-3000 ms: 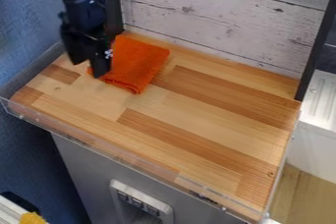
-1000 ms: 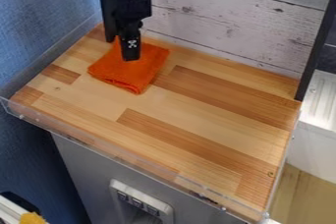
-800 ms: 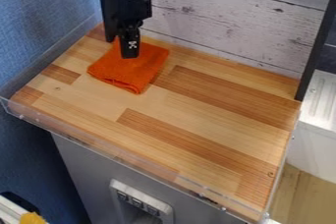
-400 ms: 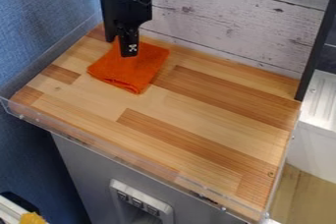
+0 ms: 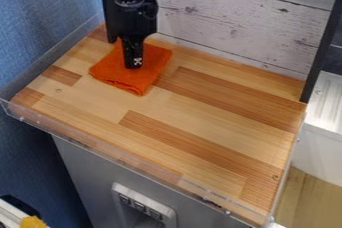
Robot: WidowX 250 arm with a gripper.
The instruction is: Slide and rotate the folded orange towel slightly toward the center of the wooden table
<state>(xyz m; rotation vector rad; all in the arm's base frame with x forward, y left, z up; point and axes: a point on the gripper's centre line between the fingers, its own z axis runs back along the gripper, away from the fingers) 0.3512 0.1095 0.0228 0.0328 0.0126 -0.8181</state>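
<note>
I cannot tell whether my fingers (image 5: 134, 62) are apart or together, pointing down at the folded orange cloth (image 5: 121, 77), which lies on the wooden desk (image 5: 200, 117) near the pale plank wall (image 5: 227, 22).

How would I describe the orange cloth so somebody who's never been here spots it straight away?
Find the wooden countertop in front of the whitish plank wall and look toward its back left corner in the picture. A folded cloth lies flat there, under the black gripper. Its solid bright orange sets it apart from the tan wood around it.
</note>
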